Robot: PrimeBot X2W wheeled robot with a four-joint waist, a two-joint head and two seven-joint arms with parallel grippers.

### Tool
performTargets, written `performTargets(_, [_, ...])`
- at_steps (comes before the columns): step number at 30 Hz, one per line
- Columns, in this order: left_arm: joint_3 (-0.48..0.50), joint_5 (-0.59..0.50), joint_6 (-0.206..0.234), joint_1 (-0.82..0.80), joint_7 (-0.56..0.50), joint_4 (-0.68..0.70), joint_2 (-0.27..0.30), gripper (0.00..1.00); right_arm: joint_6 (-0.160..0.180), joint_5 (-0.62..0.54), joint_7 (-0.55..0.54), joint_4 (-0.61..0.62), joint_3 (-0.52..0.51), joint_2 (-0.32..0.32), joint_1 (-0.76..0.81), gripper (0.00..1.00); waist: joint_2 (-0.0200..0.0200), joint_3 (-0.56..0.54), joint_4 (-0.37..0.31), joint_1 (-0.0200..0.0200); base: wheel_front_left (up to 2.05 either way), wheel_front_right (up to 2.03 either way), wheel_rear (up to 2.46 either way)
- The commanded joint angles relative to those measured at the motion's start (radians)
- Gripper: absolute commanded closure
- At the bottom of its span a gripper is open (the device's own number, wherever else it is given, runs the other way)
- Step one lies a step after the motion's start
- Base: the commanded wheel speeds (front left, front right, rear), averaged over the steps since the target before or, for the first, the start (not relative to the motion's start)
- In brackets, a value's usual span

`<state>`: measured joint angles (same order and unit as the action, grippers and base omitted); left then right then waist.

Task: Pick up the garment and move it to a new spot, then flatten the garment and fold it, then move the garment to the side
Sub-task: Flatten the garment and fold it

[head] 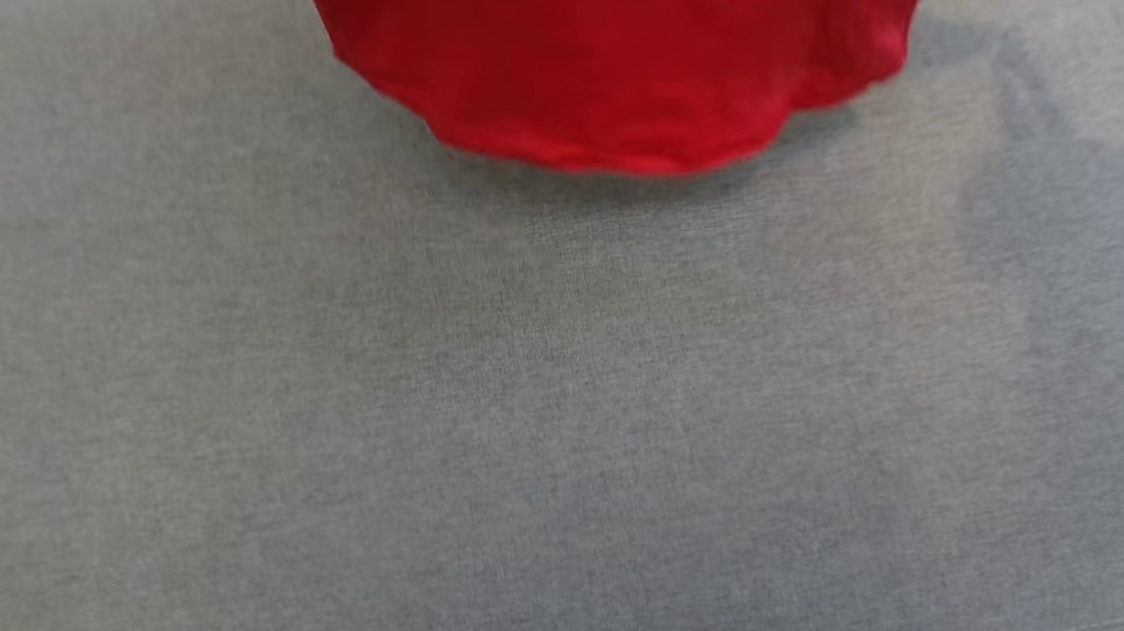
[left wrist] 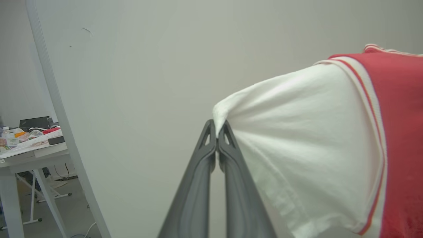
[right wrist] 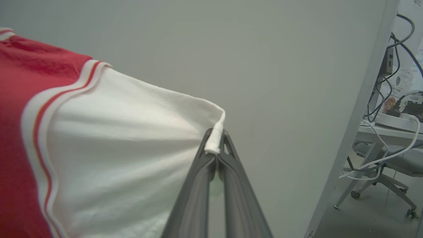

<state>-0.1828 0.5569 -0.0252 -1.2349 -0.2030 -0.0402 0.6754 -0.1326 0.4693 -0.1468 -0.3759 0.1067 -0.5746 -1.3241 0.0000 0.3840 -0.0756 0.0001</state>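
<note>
The left pincer [left wrist: 217, 132] is clamped shut on the tip of one white sleeve of the garment [head: 631, 49], and the right pincer [right wrist: 216, 145] is closed the same way on the hem of the other white sleeve. Each sleeve is stretched taut from its pincer to the striped shoulder trim and the red body, with a plain pale wall [left wrist: 148, 66] behind. From the head, the grey surface [head: 532, 438] lies nearest, and toward its far edge, about midway across, the garment's red bottom hem hangs with a shadow beneath it; whether it touches cannot be told.
</note>
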Motion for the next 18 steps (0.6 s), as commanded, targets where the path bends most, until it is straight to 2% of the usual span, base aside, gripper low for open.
performTargets(1, [-0.003, -0.022, -0.010, -0.054, 0.019, -0.041, -0.001, 1.00, 0.002, -0.018, 0.018, -0.033, 0.006, 0.005, -0.042, 1.00, 0.0000, 0.150, 0.012, -0.0001, 0.00, 0.00, 0.00])
performTargets(4, [-0.031, -0.066, -0.038, -0.190, 0.093, -0.173, -0.019, 1.00, 0.002, -0.055, 0.068, -0.134, 0.025, 0.035, -0.158, 1.00, 0.0000, 0.194, 0.013, -0.0001, 0.00, 0.00, 0.00])
performTargets(11, [-0.076, -0.137, -0.068, -0.471, 0.280, -0.452, -0.080, 1.00, 0.002, -0.140, 0.216, -0.344, 0.022, 0.096, -0.388, 1.00, 0.0000, 0.269, 0.028, -0.0001, 0.00, 0.00, 0.00])
performTargets(18, [-0.122, -0.148, -0.089, -0.543, 0.381, -0.625, -0.122, 1.00, 0.002, -0.164, 0.301, -0.483, 0.035, 0.146, -0.456, 1.00, 0.0000, 0.305, 0.049, -0.0001, 0.00, 0.00, 0.00])
